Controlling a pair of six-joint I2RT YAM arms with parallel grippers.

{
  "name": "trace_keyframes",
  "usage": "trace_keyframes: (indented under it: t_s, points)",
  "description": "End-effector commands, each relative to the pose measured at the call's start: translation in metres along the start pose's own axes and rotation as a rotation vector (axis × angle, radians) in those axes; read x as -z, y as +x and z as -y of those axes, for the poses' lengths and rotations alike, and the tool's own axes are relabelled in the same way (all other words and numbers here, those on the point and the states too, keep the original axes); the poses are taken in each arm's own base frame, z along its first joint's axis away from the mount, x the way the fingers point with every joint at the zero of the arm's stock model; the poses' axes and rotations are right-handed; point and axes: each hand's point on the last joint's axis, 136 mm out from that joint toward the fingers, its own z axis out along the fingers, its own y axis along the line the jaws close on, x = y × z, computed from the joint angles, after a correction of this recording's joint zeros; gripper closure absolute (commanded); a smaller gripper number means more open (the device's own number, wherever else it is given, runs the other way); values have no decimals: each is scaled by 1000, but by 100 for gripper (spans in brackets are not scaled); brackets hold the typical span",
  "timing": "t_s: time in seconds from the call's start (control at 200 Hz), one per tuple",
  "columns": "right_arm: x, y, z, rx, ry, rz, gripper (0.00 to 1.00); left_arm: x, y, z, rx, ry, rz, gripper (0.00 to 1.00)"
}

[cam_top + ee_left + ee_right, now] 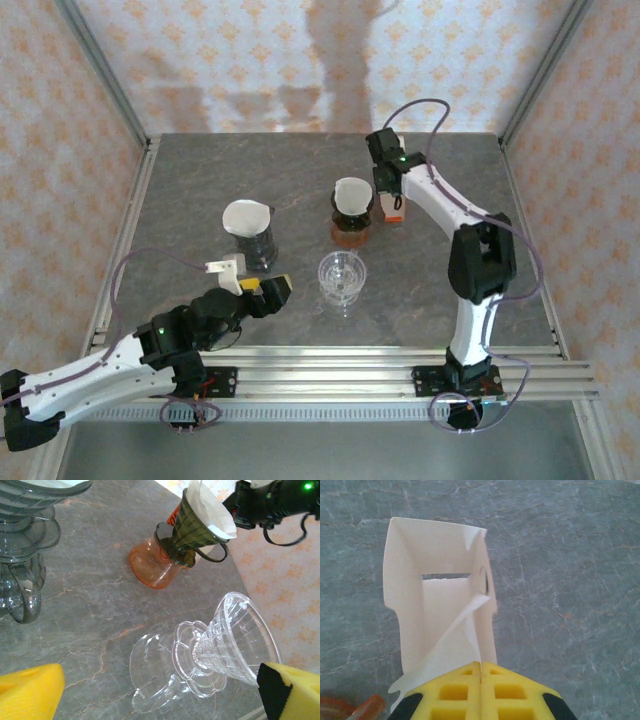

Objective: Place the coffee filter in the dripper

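Note:
A white paper coffee filter has my right gripper shut on its rim, the yellow pads pressed together. From above, that filter is to the right of a dark dripper on an orange base, in the right gripper. An empty clear glass dripper stands nearer the front. My left gripper is open just left of it. In the left wrist view the clear dripper lies between the yellow pads of the left gripper.
A grey dripper holding another white filter stands at the left middle of the table. The orange base shows under the dark dripper. Metal rails run along the near edge, and patterned walls close the sides.

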Motion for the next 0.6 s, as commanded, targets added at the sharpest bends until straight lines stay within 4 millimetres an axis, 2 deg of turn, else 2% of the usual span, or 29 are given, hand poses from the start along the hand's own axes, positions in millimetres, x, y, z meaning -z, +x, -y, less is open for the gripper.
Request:
trace_keyframes:
  t_s: [0.0,0.205,0.335,0.4,0.455,0.596]
  points:
    - [32,11,20,-78,39,25,100,1,2,-9,8,-29,-5,0]
    - [83,52,59,-160,79,53,100,4,2,-10,13,-22,-5,0]
    - [127,73,76,-240,4,106,100,6,-1,-8,21,-7,2,0]
    - [145,82,77,-257,-58,115,100,7,-2,-7,22,-2,4,0]
    - [168,87,80,-270,-115,137,100,8,-2,-6,19,-2,4,0]
    - [211,99,74,-260,-268,142,100,10,-4,-5,13,-2,4,0]
